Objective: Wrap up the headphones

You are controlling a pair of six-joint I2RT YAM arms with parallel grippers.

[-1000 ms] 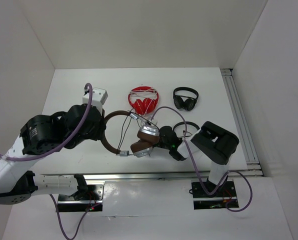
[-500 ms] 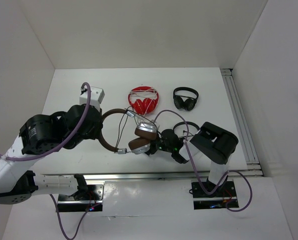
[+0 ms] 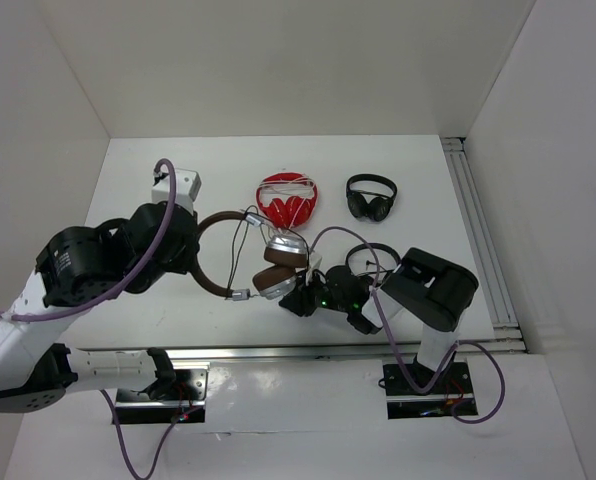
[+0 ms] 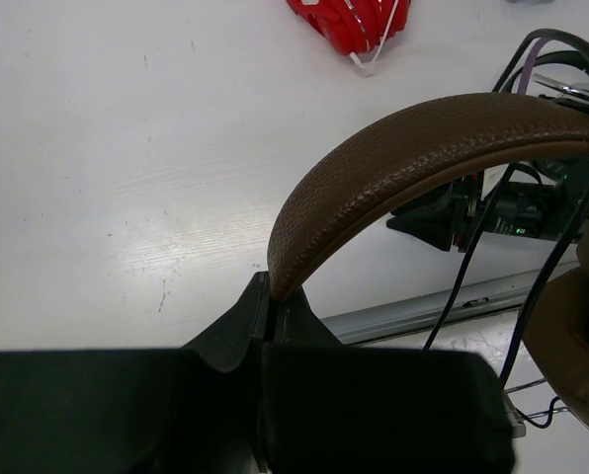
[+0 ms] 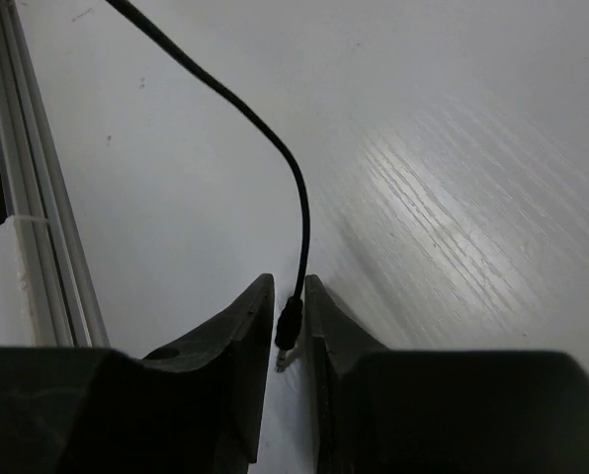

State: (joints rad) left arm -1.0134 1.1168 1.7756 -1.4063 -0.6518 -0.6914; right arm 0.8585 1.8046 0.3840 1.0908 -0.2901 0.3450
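Observation:
The headphones (image 3: 278,270), with a brown headband (image 3: 210,272), brown pads and silver cups, hang lifted off the table. My left gripper (image 3: 196,252) is shut on the headband; in the left wrist view the headband (image 4: 413,148) rises out of the closed gripper (image 4: 271,301). The thin dark cable (image 5: 275,148) runs down between my right gripper's fingers. My right gripper (image 5: 289,296) is closing on the cable's plug (image 5: 289,324), low over the table. In the top view the right gripper (image 3: 292,301) sits just below the earcups.
A red pair with a white cord (image 3: 286,200) lies at the back centre and also shows in the left wrist view (image 4: 354,22). A small black pair (image 3: 371,196) lies to its right, another (image 3: 374,256) by the right arm. A metal rail (image 3: 478,230) runs along the right side.
My right gripper has moved down and slightly to the front, closing on the plug. My left gripper has drawn the headphones slightly left and back, and the earcups have shifted with it.

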